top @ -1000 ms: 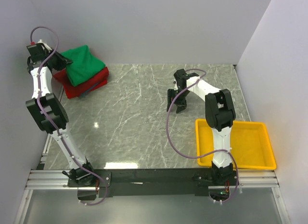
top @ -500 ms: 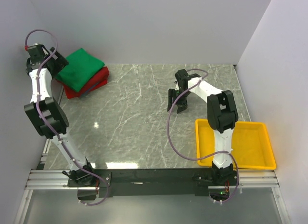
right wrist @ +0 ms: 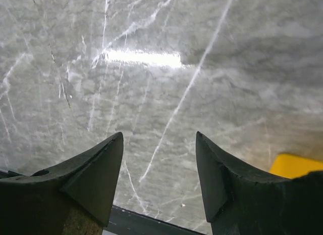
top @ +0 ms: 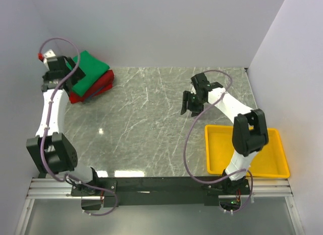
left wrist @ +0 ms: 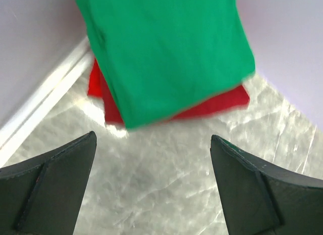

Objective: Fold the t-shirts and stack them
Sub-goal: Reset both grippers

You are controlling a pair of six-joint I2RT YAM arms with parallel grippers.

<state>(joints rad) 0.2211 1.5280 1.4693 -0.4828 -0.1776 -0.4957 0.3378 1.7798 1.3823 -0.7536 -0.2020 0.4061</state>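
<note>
Folded and stacked at the upper left of the overhead frame, in the far corner of the grey marbled worktop (top: 146, 129) against the white walls: green t-shirt (top: 92, 68) on top, red t-shirt (top: 101, 84) underneath, with red edges peeking out along the near and right sides. Seen through the left wrist camera as a neat green rectangle filling the upper middle of the frame, lying askew on the red, which shows in a strip at left and at lower right. Left gripper (top: 64, 76) just beside the stack at its left edge, jaws spread wide and pinching nothing, dark tips in the lower corners of the wrist frame, clear of the cloth. Right gripper (top: 193, 101) right of centre in the overhead frame, well apart from the shirts, jaws parted over bare stone with nothing between them. Yellow tray (top: 277, 164) at lower right, beside the right arm's base, one yellow corner at the right edge of the right wrist frame. Print or label on either shirt: not to be made out.
</note>
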